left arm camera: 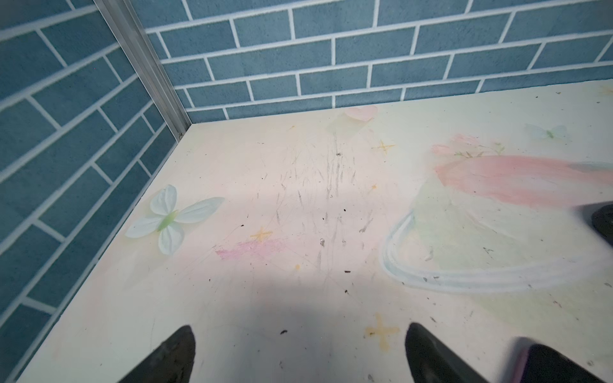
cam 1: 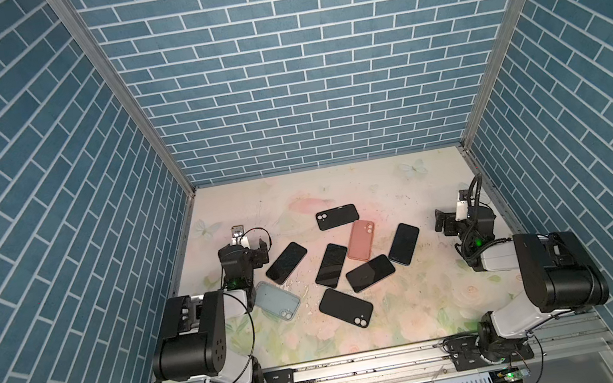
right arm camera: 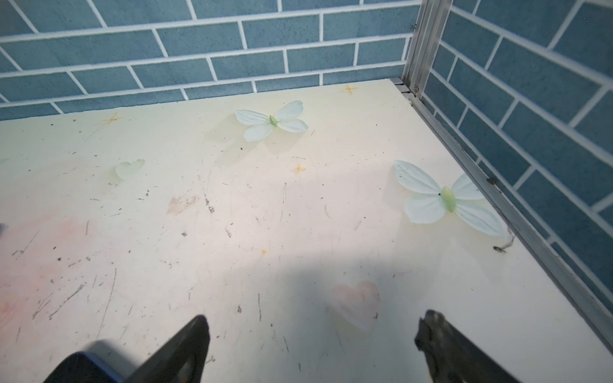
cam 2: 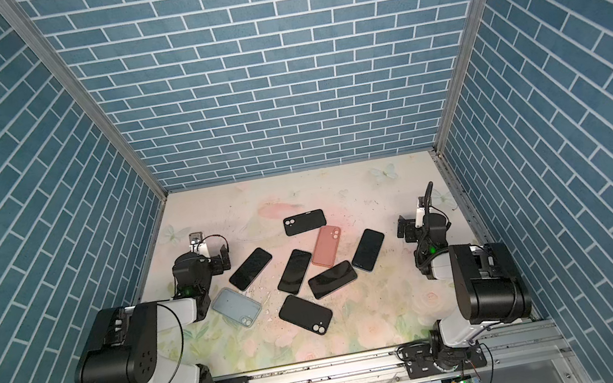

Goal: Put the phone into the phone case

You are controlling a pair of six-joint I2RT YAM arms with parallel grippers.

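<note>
Table (cam 1: 389,191): floral print, scuffed. Eight flat things lie in a loose cluster mid-table, seen in both top views.

Phones, dark screens up, four:
- left phone (cam 1: 286,262)
- middle phone (cam 1: 331,265)
- lower phone (cam 1: 370,273)
- blue-edged phone (cam 1: 403,243)

All lie flat on the table, and none sits in a case that I can see.

Cases, four:
- light blue case (cam 1: 276,295): one end hidden by the left arm; looks hollow side up and empty.
- pink case (cam 1: 361,240): just beside the middle phone.
- far black case (cam 1: 336,217): nearest the back wall.
- near black case (cam 1: 345,309): nearest the arm bases.

The pink and both black cases show camera holes. They look hollow side up.

Left pincer (cam 1: 259,249): jaws spread wide, nothing between them. It sits low, just beside the far end of the left phone. The left wrist view shows only bare table between its fingertips (left arm camera: 175,351).

Right pincer (cam 1: 442,222): jaws likewise apart and empty. It sits off to the right of the cluster, with the blue-edged phone its nearest item. The right wrist view shows bare table between its fingertips (right arm camera: 195,341).

Progress, as judged: not started.
- No phone is lifted and no case is held.
- Everything remains: pick a phone and a matching case, grasp the phone, line it up over the hollow, and press it in.
- The left phone and light blue case look the handiest pair for the left arm.
</note>
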